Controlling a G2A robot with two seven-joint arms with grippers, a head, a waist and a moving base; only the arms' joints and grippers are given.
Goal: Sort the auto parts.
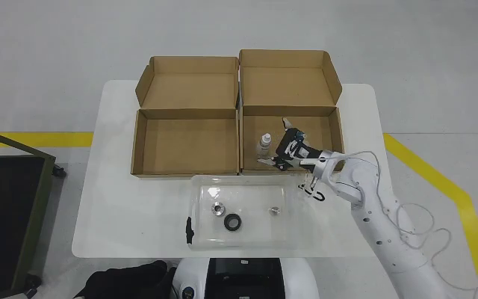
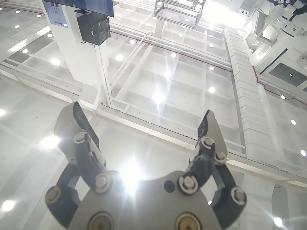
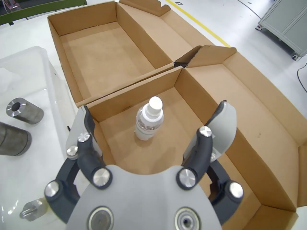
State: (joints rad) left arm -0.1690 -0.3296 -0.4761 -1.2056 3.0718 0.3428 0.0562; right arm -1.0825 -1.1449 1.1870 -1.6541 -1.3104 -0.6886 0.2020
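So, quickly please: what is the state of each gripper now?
Left gripper: open, holding nothing.
Right gripper: open, holding nothing, over the right-hand cardboard box.

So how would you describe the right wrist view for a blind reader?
The robot's open hand is poised near a small white-capped bottle standing upright in a cardboard box. A second open box adjoins it, and metal cylinders sit in a clear tray.

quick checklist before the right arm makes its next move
1. The right end effector is open and empty: ok.
2. The bottle stands upright in the cardboard box, not gripped: ok.
3. The clear bin holds parts to sort, a metal cylinder and a black ring among them: ok.
4. The left end effector is open, aimed at the ceiling: ok.
5. Which box the next part belongs in: cannot tell.
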